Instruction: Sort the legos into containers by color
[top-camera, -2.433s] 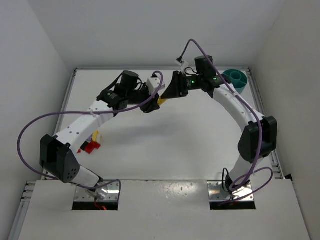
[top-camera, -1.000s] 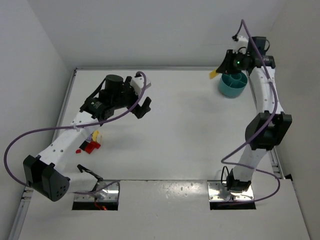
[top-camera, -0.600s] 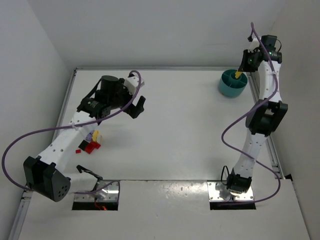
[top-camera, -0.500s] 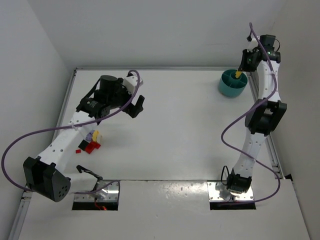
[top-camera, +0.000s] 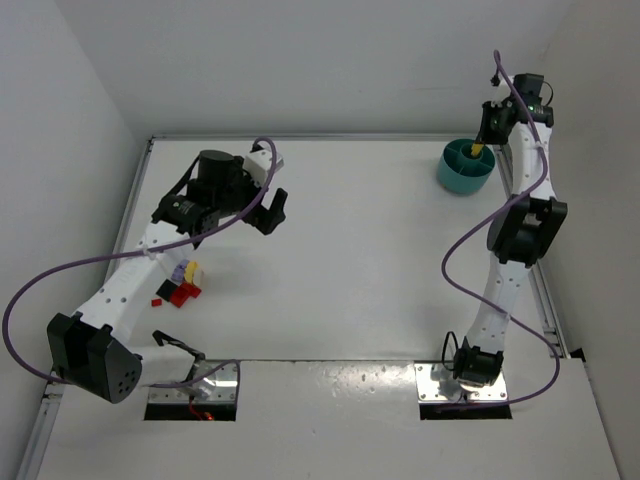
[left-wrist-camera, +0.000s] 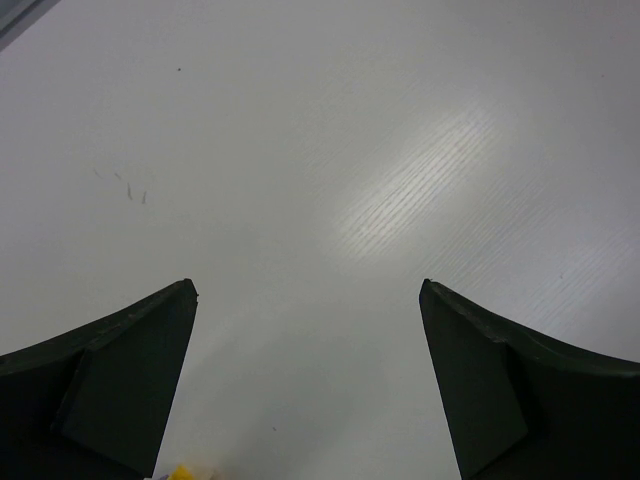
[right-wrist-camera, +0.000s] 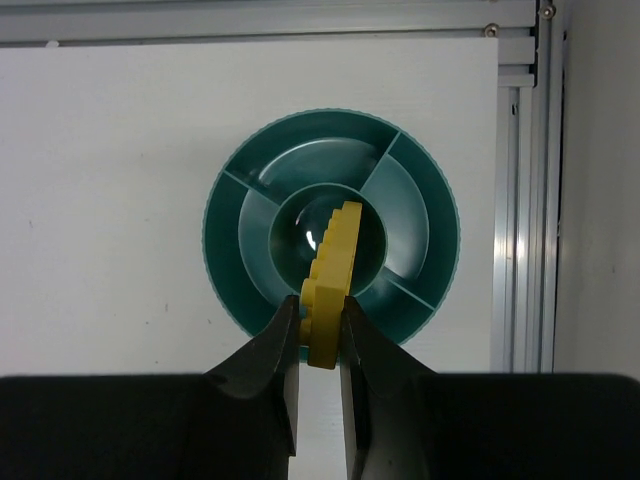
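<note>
From above, you see the right gripper (top-camera: 481, 140) at the far right corner of the bench (top-camera: 380, 260), pinching a yellow lego (top-camera: 477, 151) over the teal dish (top-camera: 458, 178). The left gripper (top-camera: 272, 212) hangs spread over the bench's left half, and the other legos (top-camera: 182, 287) lie near the left edge. Your left wrist view shows both fingers (left-wrist-camera: 110, 370) wide apart above bare bench. Your right wrist view shows the jaws clamped on the yellow lego, in line with the dish's round middle well.
</note>
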